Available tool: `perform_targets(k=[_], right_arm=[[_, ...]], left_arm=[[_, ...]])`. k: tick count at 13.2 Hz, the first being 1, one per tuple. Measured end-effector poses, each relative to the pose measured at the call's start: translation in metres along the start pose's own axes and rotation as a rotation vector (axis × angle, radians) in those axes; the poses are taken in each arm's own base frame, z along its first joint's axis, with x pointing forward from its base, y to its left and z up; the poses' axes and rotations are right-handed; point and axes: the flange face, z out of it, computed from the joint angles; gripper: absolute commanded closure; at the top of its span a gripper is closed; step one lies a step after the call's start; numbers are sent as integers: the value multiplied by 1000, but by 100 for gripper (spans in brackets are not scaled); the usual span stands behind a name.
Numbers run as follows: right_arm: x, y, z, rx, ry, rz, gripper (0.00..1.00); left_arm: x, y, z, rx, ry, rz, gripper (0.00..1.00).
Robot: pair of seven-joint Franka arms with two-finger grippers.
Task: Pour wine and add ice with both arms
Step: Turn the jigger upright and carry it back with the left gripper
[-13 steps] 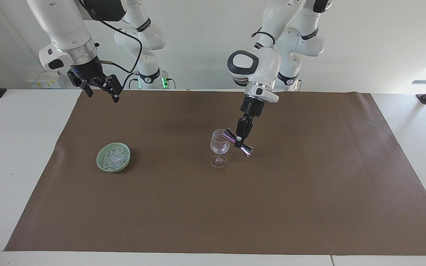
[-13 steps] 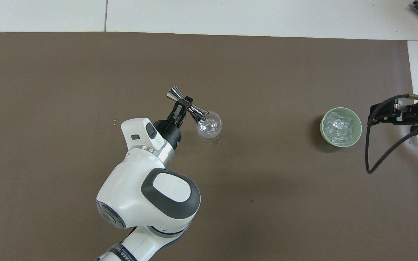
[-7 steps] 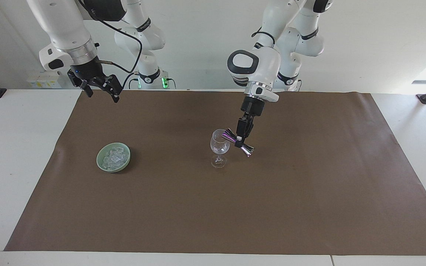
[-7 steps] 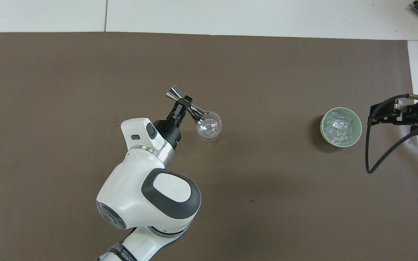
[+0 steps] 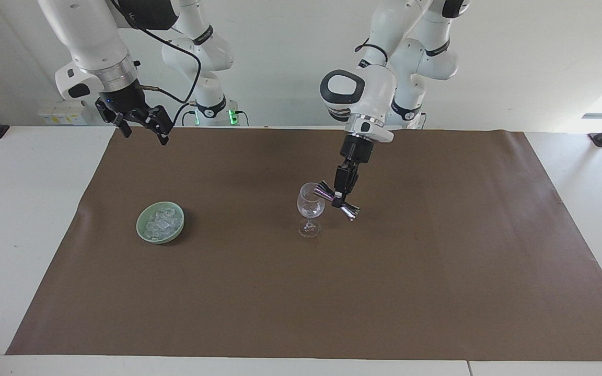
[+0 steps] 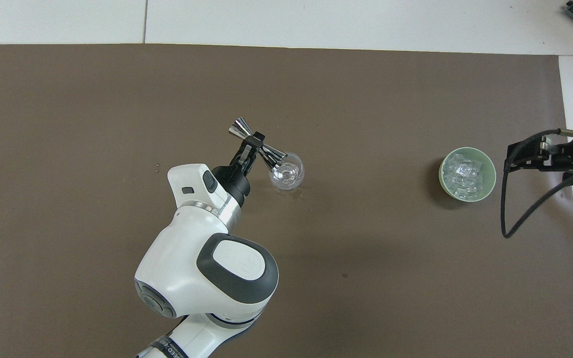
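Note:
A clear stemmed glass [image 5: 310, 207] [image 6: 286, 171] stands upright mid-mat. My left gripper [image 5: 338, 196] [image 6: 252, 140] is shut on the waist of a shiny metal jigger [image 5: 348, 210] [image 6: 239, 128]. The jigger is tilted, with its lower cup at the glass's rim. The wine is hidden: the glass looks clear. The ice [image 5: 161, 221] [image 6: 467, 175] lies heaped in a pale green bowl [image 5: 139, 225] [image 6: 441, 171] toward the right arm's end. My right gripper [image 5: 143, 133] [image 6: 510, 158] hangs open and high over the mat's edge beside the bowl, holding nothing.
A brown mat [image 5: 332, 303] [image 6: 92, 89] covers most of the white table [image 5: 24, 209]. A few small droplets [image 6: 300, 197] lie on the mat by the glass's foot. A black cable [image 6: 508, 219] loops from the right wrist.
The left arm has not moved, and the jigger's lower cup stays at the glass's rim. The right arm has not moved.

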Motion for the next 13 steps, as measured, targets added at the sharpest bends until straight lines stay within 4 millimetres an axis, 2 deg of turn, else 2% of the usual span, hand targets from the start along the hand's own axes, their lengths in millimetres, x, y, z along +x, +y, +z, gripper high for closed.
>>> perform_targets(k=[4, 8, 11, 13], right_arm=[[0, 0, 0, 0, 0, 0, 0], [0, 0, 0, 0, 0, 0, 0], [0, 0, 0, 0, 0, 0, 0], [0, 0, 0, 0, 0, 0, 0]], left_arm=[[-6, 1, -4, 3, -3, -78, 100], [-8, -3, -15, 24, -4, -322, 100], [8, -4, -18, 26, 19, -556, 100], [32, -4, -20, 13, 43, -738, 100]])
